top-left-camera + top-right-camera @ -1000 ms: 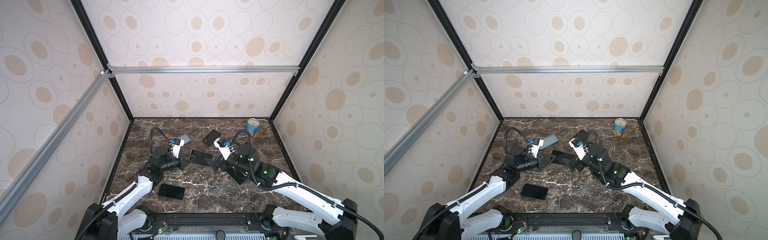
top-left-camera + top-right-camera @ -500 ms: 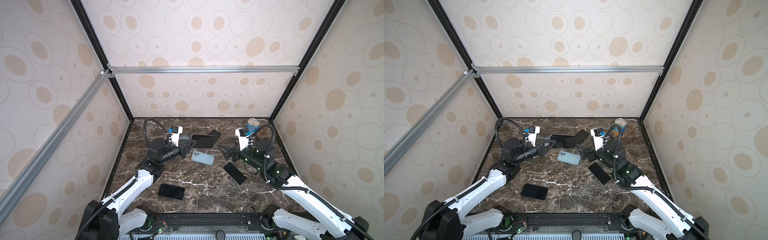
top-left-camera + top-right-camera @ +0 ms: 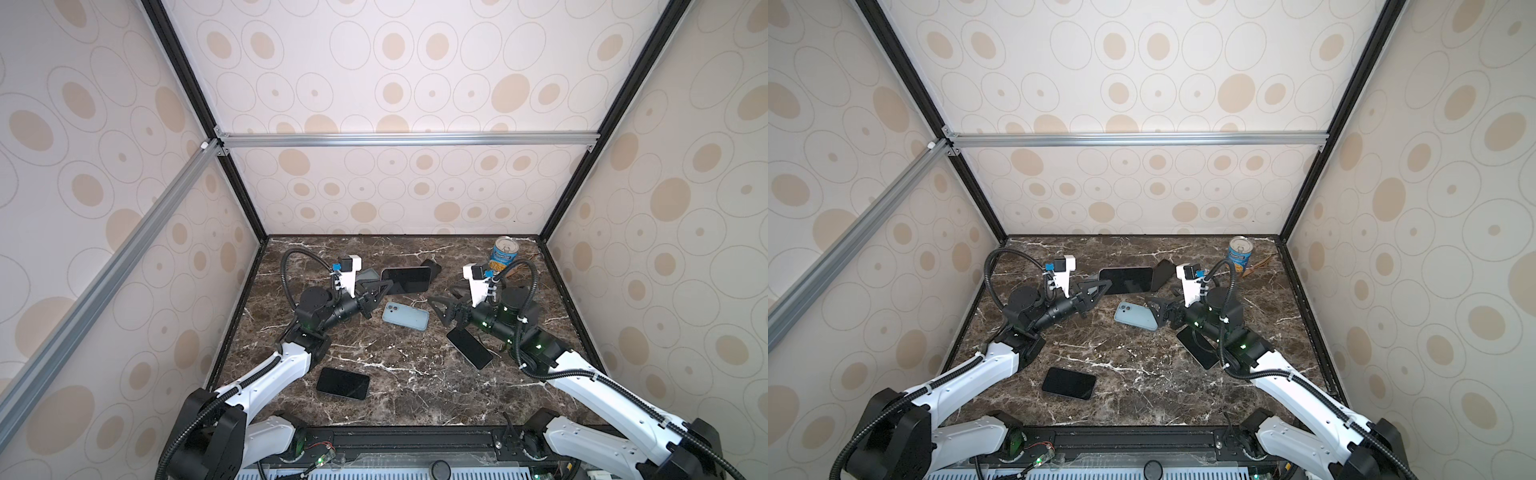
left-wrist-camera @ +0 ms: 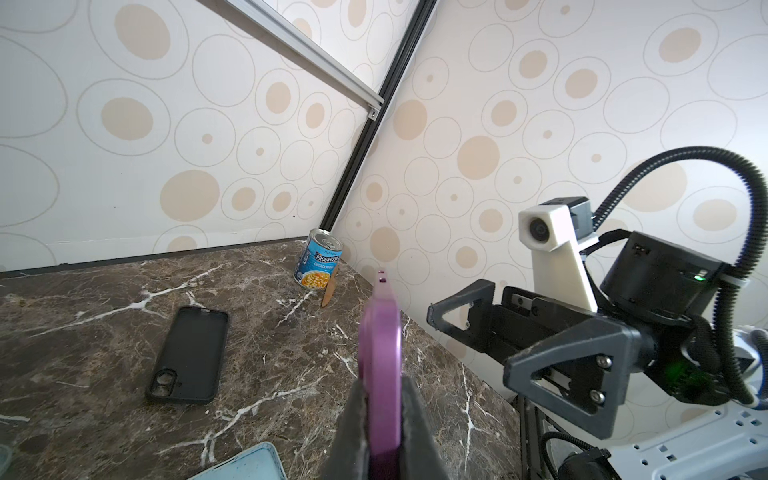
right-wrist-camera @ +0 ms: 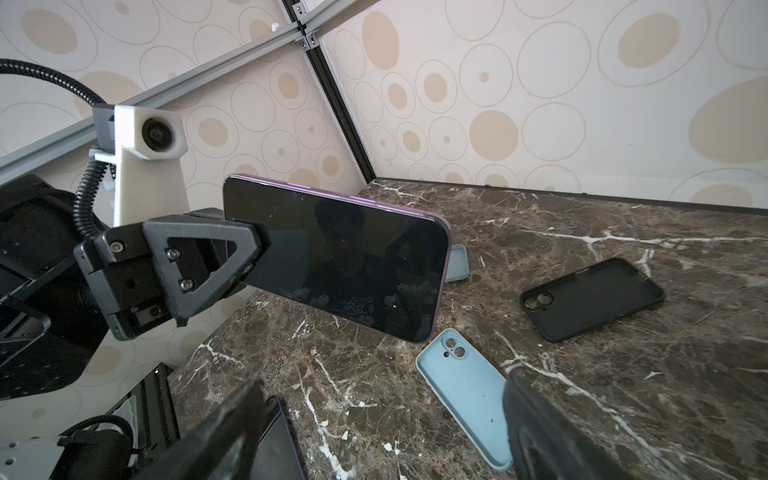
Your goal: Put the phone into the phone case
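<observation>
Having taken the purple phone (image 3: 405,279) aloft in the clamped left pincer (image 4: 381,399), now nosing the open, empty right pincer (image 5: 380,390) toward the phone; fitting likely next.

Both top views peer down from high over the whole table (image 3: 415,395). The left wrist cam (image 5: 158,133) and right wrist cam (image 4: 540,227) sit well above the table, facing each other.
</observation>
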`<state>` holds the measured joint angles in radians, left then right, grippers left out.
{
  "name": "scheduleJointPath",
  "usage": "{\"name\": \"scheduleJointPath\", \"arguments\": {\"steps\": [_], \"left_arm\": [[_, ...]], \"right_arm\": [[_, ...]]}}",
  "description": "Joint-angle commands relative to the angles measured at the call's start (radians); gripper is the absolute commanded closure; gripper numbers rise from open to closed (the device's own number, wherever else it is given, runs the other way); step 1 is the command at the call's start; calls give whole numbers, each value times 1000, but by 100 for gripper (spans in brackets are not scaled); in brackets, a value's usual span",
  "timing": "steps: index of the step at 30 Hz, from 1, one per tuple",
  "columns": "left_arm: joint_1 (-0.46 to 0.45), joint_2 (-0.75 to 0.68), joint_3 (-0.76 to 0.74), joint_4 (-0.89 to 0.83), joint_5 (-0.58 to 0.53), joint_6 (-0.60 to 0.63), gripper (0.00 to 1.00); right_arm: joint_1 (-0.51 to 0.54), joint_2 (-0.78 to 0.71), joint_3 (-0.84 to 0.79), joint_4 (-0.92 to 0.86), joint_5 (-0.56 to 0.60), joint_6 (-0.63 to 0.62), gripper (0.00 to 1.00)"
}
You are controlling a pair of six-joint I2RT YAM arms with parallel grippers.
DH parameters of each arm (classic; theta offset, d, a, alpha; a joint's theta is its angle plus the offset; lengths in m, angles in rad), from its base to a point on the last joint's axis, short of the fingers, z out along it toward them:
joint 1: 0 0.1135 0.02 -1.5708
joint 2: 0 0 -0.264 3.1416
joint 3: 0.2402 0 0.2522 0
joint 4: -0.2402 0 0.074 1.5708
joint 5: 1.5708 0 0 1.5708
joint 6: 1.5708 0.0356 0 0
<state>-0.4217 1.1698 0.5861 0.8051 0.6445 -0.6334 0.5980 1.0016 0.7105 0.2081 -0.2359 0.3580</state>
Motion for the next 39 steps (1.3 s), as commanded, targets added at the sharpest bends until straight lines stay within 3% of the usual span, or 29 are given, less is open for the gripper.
{"name": "scheduleJointPath", "arguments": {"steps": [1,6,14,26,37,39], "left_arm": [[7,-52,-11,169,-29,-17,100],[7,-60,-47,277,-8,-75,100],[7,-86,-68,355,5,-96,100],[8,-102,-85,456,57,-153,100],[8,-85,-75,532,124,-236,100],[7,-84,-69,528,140,-241,100]], "right_arm": [[-4,17,-10,125,-54,56,4],[-4,48,-17,238,-149,72,1],[-3,86,-20,384,-200,88,4],[-3,118,21,424,-275,56,25],[-4,126,104,367,-426,13,53],[-3,127,109,397,-450,25,62]]}}
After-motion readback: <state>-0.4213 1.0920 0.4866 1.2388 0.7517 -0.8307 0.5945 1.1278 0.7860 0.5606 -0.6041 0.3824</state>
